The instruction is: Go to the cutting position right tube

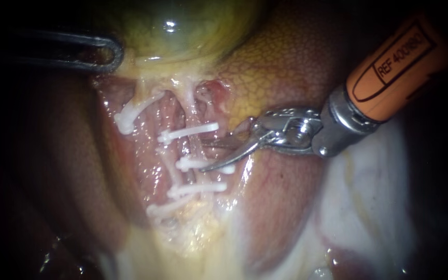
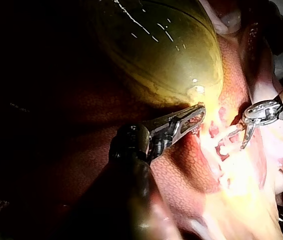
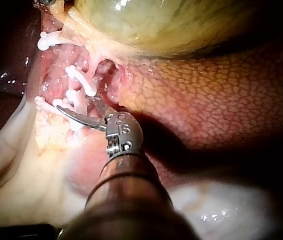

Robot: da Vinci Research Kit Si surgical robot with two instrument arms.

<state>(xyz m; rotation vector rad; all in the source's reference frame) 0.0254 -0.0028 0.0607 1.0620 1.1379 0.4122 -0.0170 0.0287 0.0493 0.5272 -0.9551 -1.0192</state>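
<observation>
The right tube runs down from the gallbladder and carries several white clips. My right instrument comes in from the upper right with curved blades. They stand open astride this tube, in the gap between the top clip and the one below it. In the right wrist view one blade lies across the clips, the other partly hidden behind tissue. The left tube holds more than one clip. My left instrument is shut on the gallbladder's lower end, holding it up.
Mottled liver lies under the right instrument's shaft. Pale fatty tissue spreads at the lower right. Dark liver borders the dissected bed on the left.
</observation>
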